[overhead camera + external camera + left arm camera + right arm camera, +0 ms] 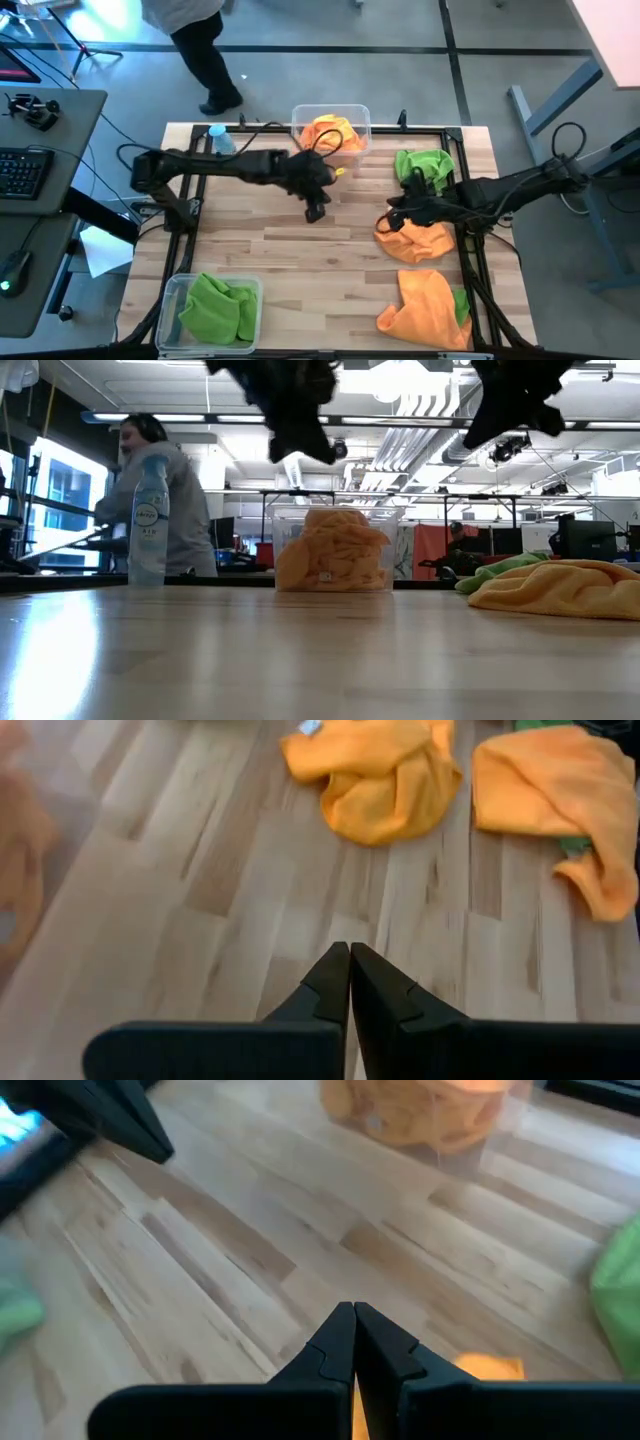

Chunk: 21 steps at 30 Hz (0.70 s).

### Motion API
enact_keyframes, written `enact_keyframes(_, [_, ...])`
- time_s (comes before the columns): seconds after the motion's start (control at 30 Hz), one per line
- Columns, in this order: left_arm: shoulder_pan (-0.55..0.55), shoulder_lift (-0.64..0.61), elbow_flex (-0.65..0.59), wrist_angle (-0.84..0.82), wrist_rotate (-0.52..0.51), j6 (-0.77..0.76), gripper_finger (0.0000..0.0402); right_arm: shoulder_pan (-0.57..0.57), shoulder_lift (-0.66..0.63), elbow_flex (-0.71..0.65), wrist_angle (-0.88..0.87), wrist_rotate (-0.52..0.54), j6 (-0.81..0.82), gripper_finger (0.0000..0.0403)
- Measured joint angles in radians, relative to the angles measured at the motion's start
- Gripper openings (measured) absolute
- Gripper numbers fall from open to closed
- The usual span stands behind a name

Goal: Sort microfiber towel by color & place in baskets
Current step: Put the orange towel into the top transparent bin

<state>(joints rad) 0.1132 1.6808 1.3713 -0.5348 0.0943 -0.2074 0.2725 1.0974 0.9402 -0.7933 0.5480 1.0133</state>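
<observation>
orange towels: one crumpled orange towel (415, 240) lies on the table just beside the right gripper (392, 222); a second orange towel (425, 305) lies nearer the front right corner, with a strip of green showing at its edge; more orange cloth fills the far basket (331, 128).
green towels: one loose green towel (424, 166) lies at the right rear of the table, behind the right arm; others lie folded in the near basket (212, 310) at the front left corner.
left gripper (316, 209): above bare wood near the table's middle, in front of the far basket, well apart from every loose towel; fingers pressed together, holding nothing.
right gripper: over the wood at the near edge of the crumpled orange towel; fingers pressed together, empty.
high view only: both baskets and all loose towels at once.
low view: the far basket's clear walls with orange cloth heaped behind them; a spray bottle (148, 525) standing upright to its left; a person (165, 500) in a grey top beyond the table.
left wrist view: the closed dark fingertips (338, 982) over the planks, two orange towels beyond.
materials: towels soft and rumpled; baskets clear rounded plastic; table (280, 255) pale wood planks.
</observation>
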Motion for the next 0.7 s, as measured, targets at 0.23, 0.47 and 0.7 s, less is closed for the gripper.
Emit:
enact_keyframes(0.23, [-0.035,-0.277,-0.297,0.071,-0.009,-0.081,0.0,0.032,0.289,0.309,-0.344,-0.133,0.152,0.0])
enact_keyframes(0.47, [-0.089,-0.564,-0.497,0.093,-0.033,-0.158,0.0,0.098,0.459,0.508,-0.568,-0.26,0.325,0.0])
enact_keyframes(0.7, [-0.121,-0.719,-0.574,0.093,-0.057,-0.185,0.0,0.203,0.468,0.436,-0.61,-0.317,0.572,0.0001])
